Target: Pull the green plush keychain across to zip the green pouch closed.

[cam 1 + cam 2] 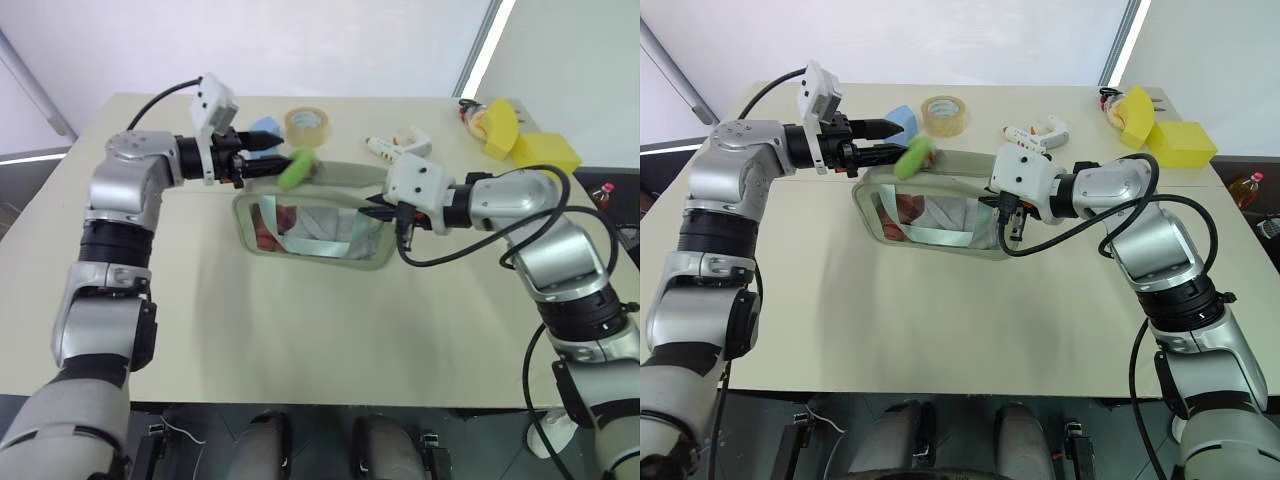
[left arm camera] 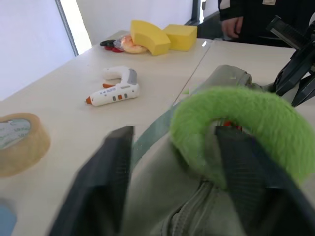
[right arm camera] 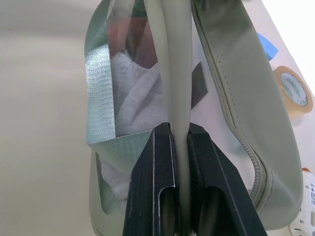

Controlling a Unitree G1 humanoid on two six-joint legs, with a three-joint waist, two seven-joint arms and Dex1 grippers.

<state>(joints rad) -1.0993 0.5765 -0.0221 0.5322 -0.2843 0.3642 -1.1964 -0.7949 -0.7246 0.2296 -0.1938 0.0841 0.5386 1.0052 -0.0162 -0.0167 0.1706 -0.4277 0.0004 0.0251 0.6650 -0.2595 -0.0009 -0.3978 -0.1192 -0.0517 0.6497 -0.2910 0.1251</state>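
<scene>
Green plush keychain (image 1: 296, 168) at green pouch's (image 1: 312, 228) 11 o'clock corner, right at left end effector (image 1: 268, 160) tips, fingers (image 2: 106, 182) apart astride it; zipper line running toward 3 o'clock, right end effector (image 1: 378, 212) clamped on that end.

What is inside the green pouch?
Through the clear window of the green pouch, something white and soft and something reddish show, with the mint strap hanging across them. What they are cannot be told, and the fabric walls hide the rest.
</scene>
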